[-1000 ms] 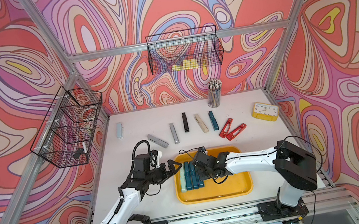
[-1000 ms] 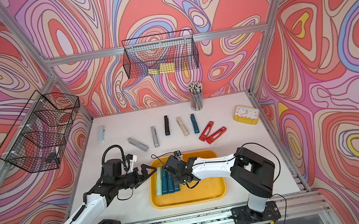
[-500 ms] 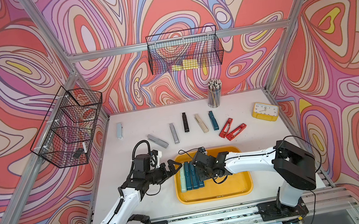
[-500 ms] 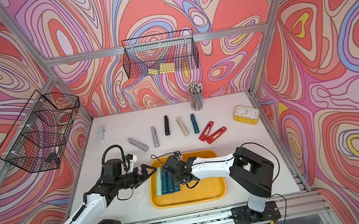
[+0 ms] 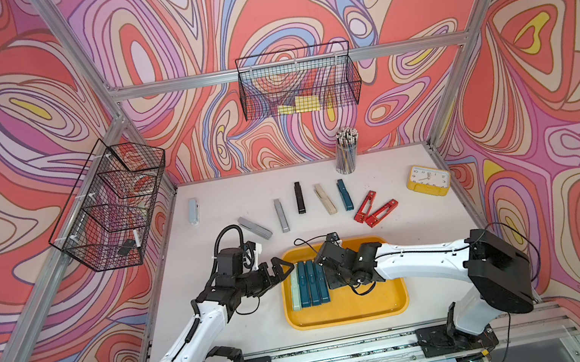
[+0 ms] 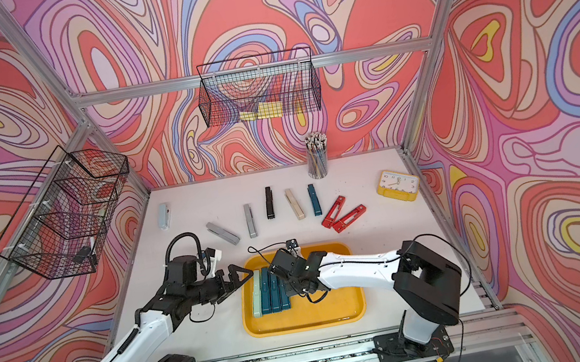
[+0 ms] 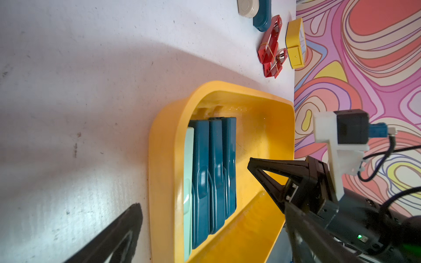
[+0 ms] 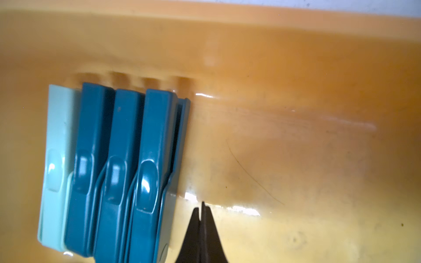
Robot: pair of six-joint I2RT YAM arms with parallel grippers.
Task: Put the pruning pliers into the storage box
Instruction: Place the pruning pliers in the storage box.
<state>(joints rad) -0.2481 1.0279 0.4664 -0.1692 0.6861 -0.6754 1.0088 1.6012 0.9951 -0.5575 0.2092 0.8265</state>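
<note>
Right wrist view shows the right gripper (image 8: 201, 206) clenched, its two black fingertips pressed together with nothing between them, low over the bare floor of the storage box (image 8: 296, 57). It sits just beside a tight row of pruning pliers: one pale green pair (image 8: 55, 159) and three teal pairs (image 8: 125, 159) lying side by side. In both top views that row fills the box's end nearest the left arm. The left gripper (image 5: 280, 273) is spread wide and empty at the box's rim (image 5: 343, 318). Eight loose pliers (image 5: 299, 197) lie on the table (image 5: 411, 249) beyond the box, near a yellow clock (image 5: 428, 181).
</note>
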